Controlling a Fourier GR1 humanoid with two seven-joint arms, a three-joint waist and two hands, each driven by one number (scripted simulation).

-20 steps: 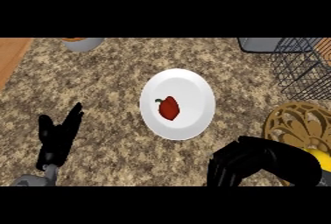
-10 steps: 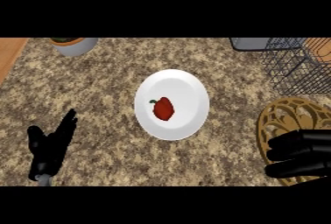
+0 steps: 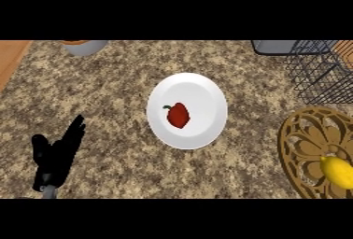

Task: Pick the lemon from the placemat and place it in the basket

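Lemon point(image 3: 337, 170) seen on gold placemat point(image 3: 307, 149) right of white plate point(image 3: 200, 93), red pepper point(image 3: 179, 115) lying on plate, wire basket point(image 3: 321, 70) up right of plate, left hand point(image 3: 59, 154) resting lower left of plate, fingers straight and together, no writing legible

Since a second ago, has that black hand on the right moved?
Yes. It covered the placemat right of the plate; now it's out of view, exposing the lemon.

Kitchen: granite counter point(image 3: 124, 84), white plate point(image 3: 200, 93) w/ red pepper point(image 3: 179, 115), wire basket point(image 3: 324, 74).
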